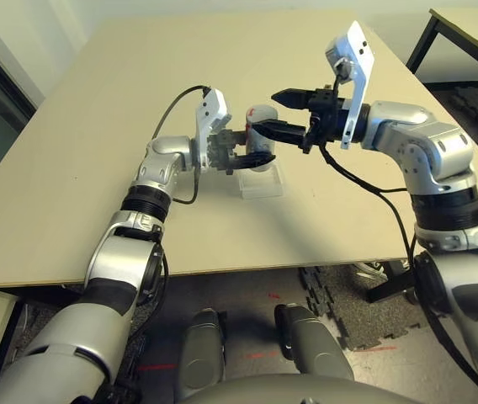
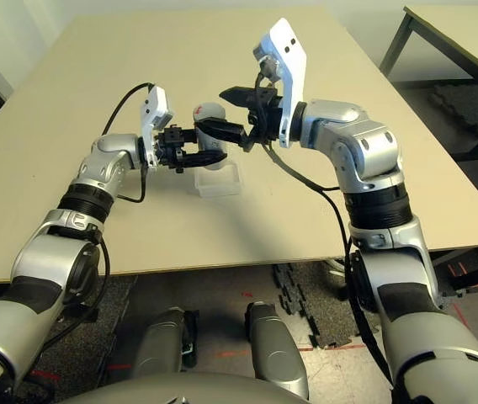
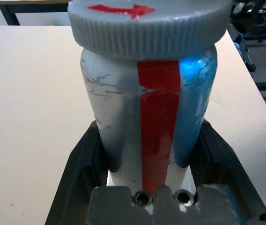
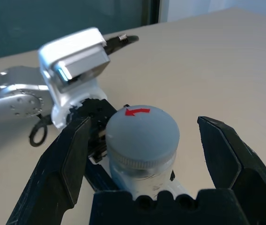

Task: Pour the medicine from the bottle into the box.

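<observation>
Now my left gripper [image 1: 252, 157] clamps the bottle [image 2: 211, 126] by its body, upright just above the box [image 1: 260, 183] on the table [image 1: 96, 126], so its contents can later tip straight in. Its cap [image 4: 142, 131] is still on, so I judge unscrewing comes first. My right gripper [image 1: 277, 114] hangs wide open, one finger either side of the cap, touching nothing. I cannot see the medicine.

Even, bright light covers the table [image 1: 96, 151]; soft shadows pool beside the box [image 1: 260, 183]; the bottle [image 3: 151, 117] shows blue glare.
</observation>
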